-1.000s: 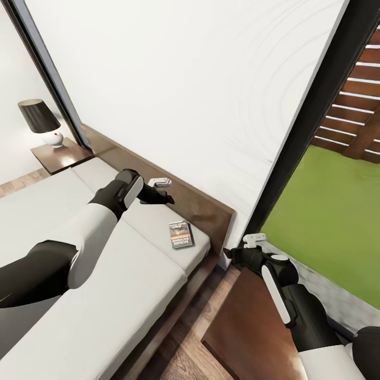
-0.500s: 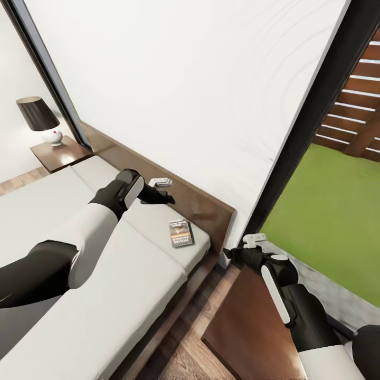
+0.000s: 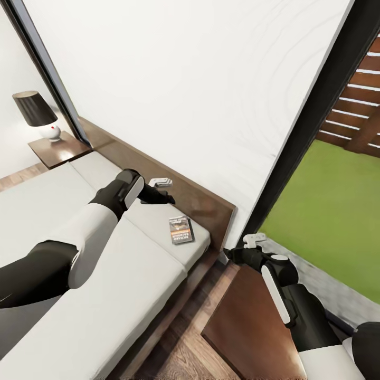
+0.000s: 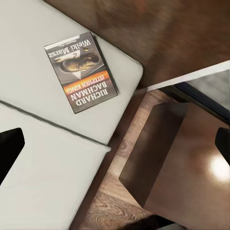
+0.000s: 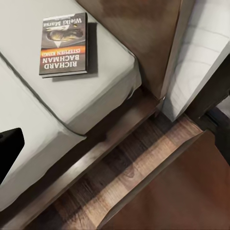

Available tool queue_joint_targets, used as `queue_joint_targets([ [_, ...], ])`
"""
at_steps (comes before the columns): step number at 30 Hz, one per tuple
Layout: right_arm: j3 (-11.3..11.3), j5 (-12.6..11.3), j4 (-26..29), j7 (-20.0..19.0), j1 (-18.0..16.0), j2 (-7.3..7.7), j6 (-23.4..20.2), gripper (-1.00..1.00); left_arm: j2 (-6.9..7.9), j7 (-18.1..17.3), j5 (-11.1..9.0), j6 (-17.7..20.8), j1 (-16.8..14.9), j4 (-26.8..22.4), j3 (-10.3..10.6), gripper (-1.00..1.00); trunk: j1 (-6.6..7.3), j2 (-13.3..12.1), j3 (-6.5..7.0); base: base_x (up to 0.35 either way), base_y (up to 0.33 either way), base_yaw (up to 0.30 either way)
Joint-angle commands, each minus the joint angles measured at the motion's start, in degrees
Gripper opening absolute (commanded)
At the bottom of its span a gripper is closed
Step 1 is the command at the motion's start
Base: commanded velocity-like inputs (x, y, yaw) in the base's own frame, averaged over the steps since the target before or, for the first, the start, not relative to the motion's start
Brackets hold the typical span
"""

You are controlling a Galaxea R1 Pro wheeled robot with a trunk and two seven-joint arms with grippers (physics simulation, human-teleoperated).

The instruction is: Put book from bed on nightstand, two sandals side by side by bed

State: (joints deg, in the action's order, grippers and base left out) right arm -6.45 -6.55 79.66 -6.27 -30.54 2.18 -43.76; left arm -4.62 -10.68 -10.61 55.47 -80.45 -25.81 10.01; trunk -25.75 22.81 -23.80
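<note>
Grey-covered book (image 3: 180, 230) lies flat on the bed (image 3: 132, 274) corner, just beyond and below the left gripper (image 3: 161, 183), fingers apparently parted; right gripper (image 3: 254, 240) hovers over the nightstand (image 3: 248, 322), grip unclear.

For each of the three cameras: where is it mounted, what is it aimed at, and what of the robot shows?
Head view: on the head, looking down over the pale grey-white mattress bed; both arms, left gripper, right gripper.
Left wrist view: above the thin orange-banded paperback book and glossy reddish-brown nightstand.
Right wrist view: over the bed corner.
All share the book.
</note>
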Motion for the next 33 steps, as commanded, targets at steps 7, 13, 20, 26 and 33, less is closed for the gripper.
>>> queue_joint_targets([
  [7, -0.05, -0.48, 0.06, 0.21, -0.04, 0.05, -0.28, 1.0, 0.12, 0.15, -0.54, 0.19, -0.05, -0.11, 0.36, 1.0, -0.03, 0.11, -0.74, 0.0, 0.0, 0.0],
  [13, -0.11, -0.48, 0.06, 0.22, -0.04, 0.02, -0.28, 1.0, -0.07, 0.16, -0.48, 0.21, -0.05, -0.11, 0.36, 1.0, -0.03, 0.11, -1.29, 0.0, 0.0, 0.0],
  [20, -0.06, -0.48, 0.02, 0.28, -0.04, 0.02, -0.22, 1.0, -0.05, 0.13, -0.54, 0.24, -0.05, -0.11, 0.36, 1.0, -0.03, 0.11, -1.94, 0.0, 0.0, 0.0],
  [26, -0.06, -0.48, -0.02, 0.29, -0.04, 0.02, -0.19, 1.0, -0.04, 0.09, -0.54, 0.25, -0.05, -0.17, 0.36, 1.0, -0.03, 0.11, -2.46, 0.0, 0.0, 0.0],
  [33, -0.14, -0.48, -0.03, 0.25, -0.04, 0.01, -0.28, 1.0, 0.02, 0.04, -0.56, 0.25, -0.05, -0.37, 0.36, 1.0, -0.03, 0.11, -2.57, 0.0, 0.0, 0.0],
])
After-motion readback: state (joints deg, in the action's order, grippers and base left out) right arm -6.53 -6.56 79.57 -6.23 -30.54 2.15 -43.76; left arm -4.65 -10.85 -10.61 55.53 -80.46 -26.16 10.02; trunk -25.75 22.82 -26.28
